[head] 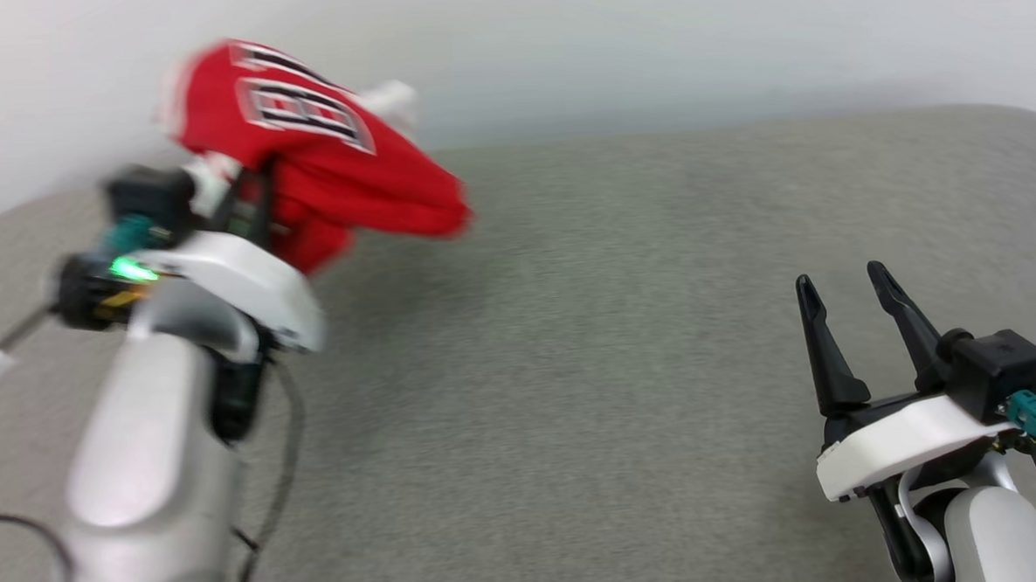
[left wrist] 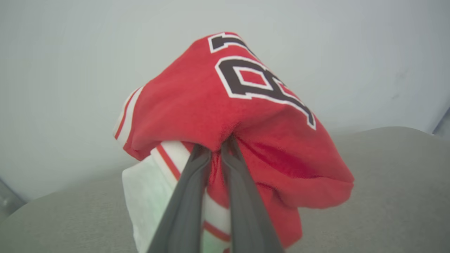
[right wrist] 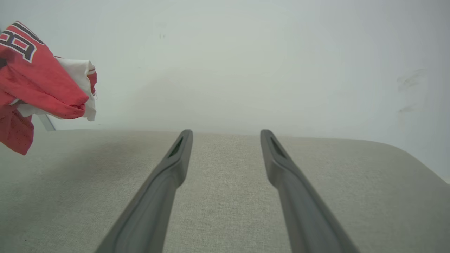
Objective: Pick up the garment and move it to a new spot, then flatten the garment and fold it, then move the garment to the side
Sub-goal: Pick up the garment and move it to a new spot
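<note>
Spreading over the upper part of the head view, a pale plain wall (head: pixel 647 40) stands behind the work place. Below it lies a wide grey surface (head: pixel 574 367) with a woven cloth texture and rounded far corners.

Next in size is the garment (head: pixel 319 151), a red jersey with white sleeves, striped red-and-white trim and black letters with white outline. It is bunched together and lifted up at the far left side, in front of the wall. In the right wrist view its lowest red end hangs over the left far part of the surface and seems not to touch it. The head view is blurred on this side, so the small folds cannot be read there.

The pale left arm (head: pixel 140 447) rises from the lower left corner of the head view, with a green light (head: pixel 132 271) on the wrist and a thin dark cable (head: pixel 273 494) hanging beside it.

The left gripper (left wrist: pixel 216 147) is pressed together and pinches a fold of red cloth between its two dark fingers; the jersey drapes over and around the tips.

The right gripper (head: pixel 839 273) is at the lower right, well apart from the jersey. Its fingers are spread wide and point to the wall, with nothing between them.
</note>
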`<state>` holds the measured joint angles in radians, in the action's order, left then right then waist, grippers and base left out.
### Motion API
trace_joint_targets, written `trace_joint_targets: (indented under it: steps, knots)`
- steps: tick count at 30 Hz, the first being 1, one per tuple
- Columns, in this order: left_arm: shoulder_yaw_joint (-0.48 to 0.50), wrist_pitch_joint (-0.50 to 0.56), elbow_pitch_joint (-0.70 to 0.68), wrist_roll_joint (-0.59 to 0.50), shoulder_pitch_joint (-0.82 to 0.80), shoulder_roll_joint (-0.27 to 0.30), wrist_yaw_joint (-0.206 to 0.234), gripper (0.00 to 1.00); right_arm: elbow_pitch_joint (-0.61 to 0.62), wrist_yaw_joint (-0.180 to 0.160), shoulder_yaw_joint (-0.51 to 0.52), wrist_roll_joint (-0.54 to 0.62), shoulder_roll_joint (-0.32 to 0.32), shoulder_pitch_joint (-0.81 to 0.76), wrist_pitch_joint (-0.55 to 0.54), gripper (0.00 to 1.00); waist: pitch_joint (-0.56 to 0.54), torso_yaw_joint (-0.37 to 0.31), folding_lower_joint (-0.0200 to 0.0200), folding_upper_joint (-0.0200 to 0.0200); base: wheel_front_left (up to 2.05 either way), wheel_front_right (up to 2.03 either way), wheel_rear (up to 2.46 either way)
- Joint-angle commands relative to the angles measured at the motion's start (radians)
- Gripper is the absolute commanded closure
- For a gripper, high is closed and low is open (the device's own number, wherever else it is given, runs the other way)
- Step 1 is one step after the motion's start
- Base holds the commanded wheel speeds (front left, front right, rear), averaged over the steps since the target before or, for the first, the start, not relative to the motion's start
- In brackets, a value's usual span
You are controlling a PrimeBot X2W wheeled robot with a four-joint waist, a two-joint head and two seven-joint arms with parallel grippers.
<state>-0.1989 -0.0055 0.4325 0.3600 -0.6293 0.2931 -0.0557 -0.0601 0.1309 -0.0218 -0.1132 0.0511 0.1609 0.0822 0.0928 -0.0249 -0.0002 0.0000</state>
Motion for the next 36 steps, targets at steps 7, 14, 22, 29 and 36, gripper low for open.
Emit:
trace_joint_targets:
  steps: [7, 14, 22, 29, 36]
  knots:
    - [-0.147, 0.031, -0.012, -0.005, 0.076, -0.108, -0.044, 1.00, 0.011, 0.000, 0.006, -0.007, -0.001, -0.012, -0.005, 0.00, 0.038, -0.150, 0.0002, 0.0000, 0.00, 0.00, 0.00]
    - [-0.274, 0.033, 0.036, 0.009, 0.197, -0.175, -0.056, 0.93, 0.002, 0.000, 0.015, -0.012, -0.001, -0.015, 0.003, 0.00, 0.070, -0.209, 0.0002, 0.0000, 0.00, 0.00, 0.00]
    - [-0.330, -0.040, -0.005, -0.018, 0.276, -0.204, -0.021, 0.00, 0.001, 0.000, 0.050, -0.003, -0.001, -0.024, 0.010, 0.00, 0.063, -0.160, 0.0002, 0.0000, 0.00, 0.00, 0.00]
    - [-0.299, -0.169, -0.105, -0.047, 0.261, -0.187, 0.028, 0.00, 0.013, 0.000, 0.058, 0.013, -0.001, -0.041, -0.009, 0.00, 0.016, -0.084, 0.0002, 0.0000, 0.00, 0.00, 0.00]
    - [-0.186, -0.234, -0.150, -0.010, 0.311, -0.156, 0.109, 0.00, 0.036, 0.000, 0.077, 0.023, -0.001, -0.070, -0.032, 0.00, -0.025, -0.019, 0.0002, 0.0000, 0.00, 0.00, 0.00]
